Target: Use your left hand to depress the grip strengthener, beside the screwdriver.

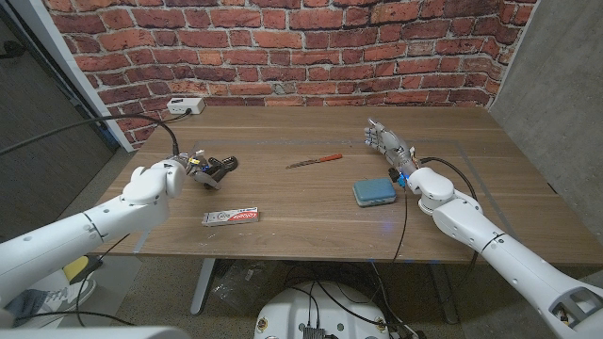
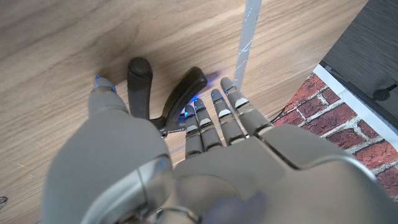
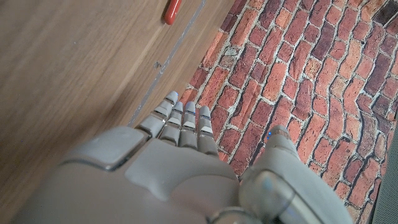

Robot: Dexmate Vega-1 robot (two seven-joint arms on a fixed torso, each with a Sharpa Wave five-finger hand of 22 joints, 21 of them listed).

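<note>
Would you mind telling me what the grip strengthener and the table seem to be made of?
Grip strengthener: handles look like matte black rubber or foam, smooth and rounded, though hard plastic is possible. Table: wood or wood-look laminate, with brown grain streaks and a low sheen.

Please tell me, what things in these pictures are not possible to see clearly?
- Head view: the left hand covers part of the grip strengthener, so contact is unclear.
- Left wrist view: the hand hides where the two handles join.
- Head view: print on the small box is too small.
- Right wrist view: the picture edge cuts off the screwdriver.
</note>
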